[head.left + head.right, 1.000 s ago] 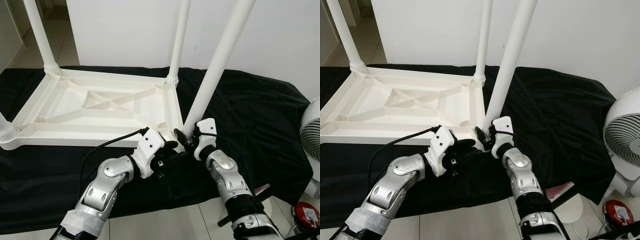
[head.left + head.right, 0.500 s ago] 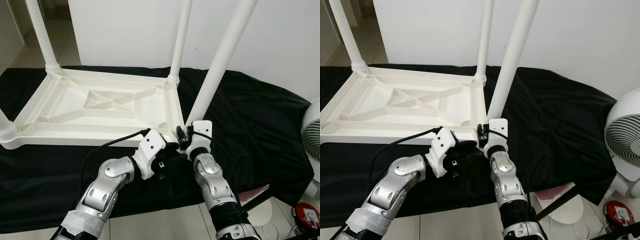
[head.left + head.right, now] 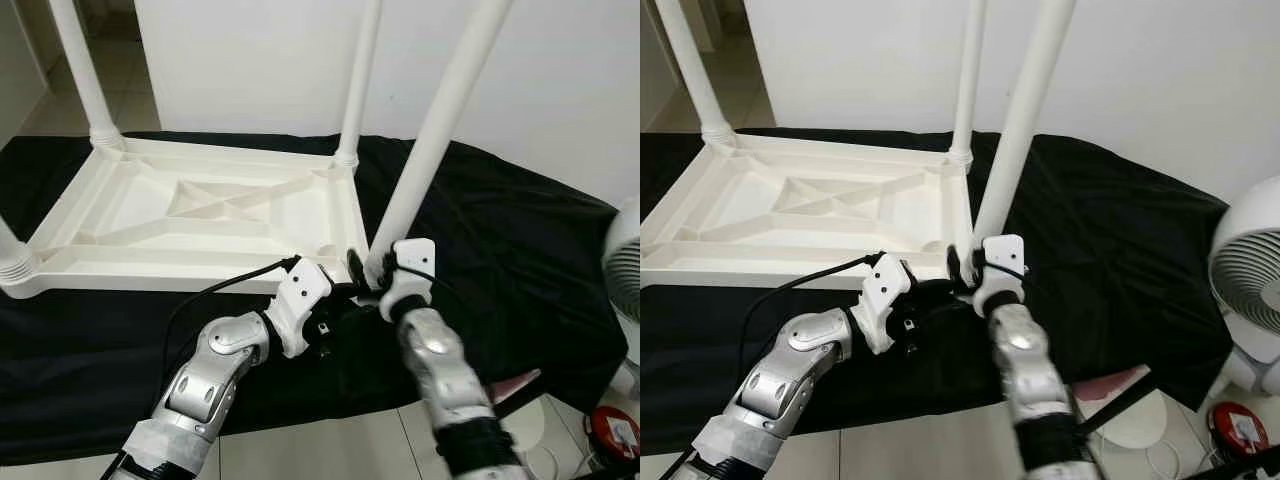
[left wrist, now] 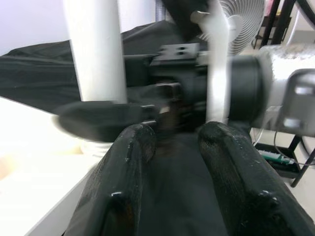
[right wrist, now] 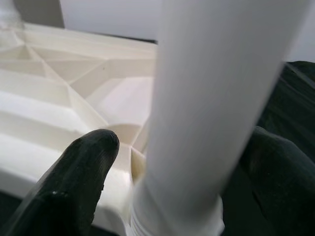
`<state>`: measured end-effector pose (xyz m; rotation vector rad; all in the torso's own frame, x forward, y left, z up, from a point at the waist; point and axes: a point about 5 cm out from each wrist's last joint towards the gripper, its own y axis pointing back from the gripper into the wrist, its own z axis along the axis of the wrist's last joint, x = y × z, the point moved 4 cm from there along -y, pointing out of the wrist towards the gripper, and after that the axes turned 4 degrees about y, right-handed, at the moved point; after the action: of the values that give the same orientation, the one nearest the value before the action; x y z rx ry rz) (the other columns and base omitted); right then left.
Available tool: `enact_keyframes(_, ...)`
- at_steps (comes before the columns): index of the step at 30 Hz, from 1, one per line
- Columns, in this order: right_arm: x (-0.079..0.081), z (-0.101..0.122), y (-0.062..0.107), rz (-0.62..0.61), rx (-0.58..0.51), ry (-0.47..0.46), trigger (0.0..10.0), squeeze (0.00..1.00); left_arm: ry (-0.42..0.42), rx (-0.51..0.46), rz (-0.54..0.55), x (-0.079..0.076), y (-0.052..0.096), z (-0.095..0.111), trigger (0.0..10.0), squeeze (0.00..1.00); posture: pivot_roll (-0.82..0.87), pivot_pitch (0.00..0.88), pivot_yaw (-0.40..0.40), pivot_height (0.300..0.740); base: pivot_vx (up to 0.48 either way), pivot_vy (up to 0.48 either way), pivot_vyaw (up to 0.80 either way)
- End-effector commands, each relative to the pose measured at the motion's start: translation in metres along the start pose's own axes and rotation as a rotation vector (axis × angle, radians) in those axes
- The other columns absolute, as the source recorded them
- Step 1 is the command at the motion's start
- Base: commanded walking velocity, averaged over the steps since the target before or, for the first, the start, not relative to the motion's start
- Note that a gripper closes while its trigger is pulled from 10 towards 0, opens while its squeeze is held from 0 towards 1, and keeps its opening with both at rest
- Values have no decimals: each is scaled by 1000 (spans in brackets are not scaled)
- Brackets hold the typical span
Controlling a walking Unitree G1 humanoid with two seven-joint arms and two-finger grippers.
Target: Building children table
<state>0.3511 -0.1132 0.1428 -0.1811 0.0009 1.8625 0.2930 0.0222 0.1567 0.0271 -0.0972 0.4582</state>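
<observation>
Your right hand [image 3: 368, 272] is open around the low end of the leaning leg [image 3: 430, 150], whose foot seats in the upturned table's [image 3: 200, 215] near corner socket, while your open left hand [image 3: 335, 305] waits beside.

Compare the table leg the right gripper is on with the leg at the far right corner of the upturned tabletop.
The near leg leans to the right, away from the tabletop; the far leg stands nearly upright. The near leg has the right gripper at its base, fingers either side; the far leg is untouched. Being closer, the near leg looks thicker. Both are plain white round tubes with their lower ends at corners of the tabletop.
</observation>
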Motion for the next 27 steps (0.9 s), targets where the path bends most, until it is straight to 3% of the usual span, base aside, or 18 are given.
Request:
enact_keyframes(1, 2, -1, 2, 21, -4, -10, 10000, 0, 4, 5, 29, 1, -2, -3, 10000, 0, 49, 0, -102, 740, 0, 0, 0)
enact_keyframes(2, -3, -7, 3, 101, 14, 36, 10000, 0, 2, 5, 30, 2, -3, -2, 10000, 0, 48, 0, -98, 740, 0, 0, 0)
enact_keyframes(9, -16, -11, -6, 168, 32, 99, 10000, 0, 0, 2, 29, 3, -4, -1, 10000, 0, 45, 0, -91, 740, 0, 0, 0)
enact_keyframes(11, -16, -11, -6, 168, 32, 99, 10000, 0, 0, 2, 29, 3, -4, -1, 10000, 0, 45, 0, -91, 740, 0, 0, 0)
enact_keyframes(15, -14, -10, -27, 261, 60, 125, 10000, 0, -5, 2, 28, 5, -4, 0, 10000, 0, 48, 0, -84, 740, 0, 0, 0)
enact_keyframes(19, -8, -12, -33, 307, 74, 128, 10000, 0, -7, 1, 30, 6, -4, 1, 10000, 0, 49, 0, -82, 740, 0, 0, 0)
enact_keyframes(20, -2, -14, -35, 336, 80, 114, 4235, 0, -8, 1, 32, 6, -4, 1, 10000, 0, 49, 0, -82, 740, 0, 0, 0)
enact_keyframes(22, 1, -15, -37, 360, 83, 104, 4235, 0, -8, 0, 34, 6, -4, 2, 10000, 0, 49, 0, -82, 740, 0, 0, 0)
enact_keyframes(23, 5, -16, -37, 379, 84, 108, 0, 0, -9, 0, 40, 6, -3, 2, 10000, 0, 68, 0, -92, 740, 0, 0, 0)
enact_keyframes(27, 9, -17, -38, 398, 83, 95, 0, 0, -7, -3, 53, 7, -2, 3, 10000, 0, 74, 5, -98, 740, 0, 0, 0)
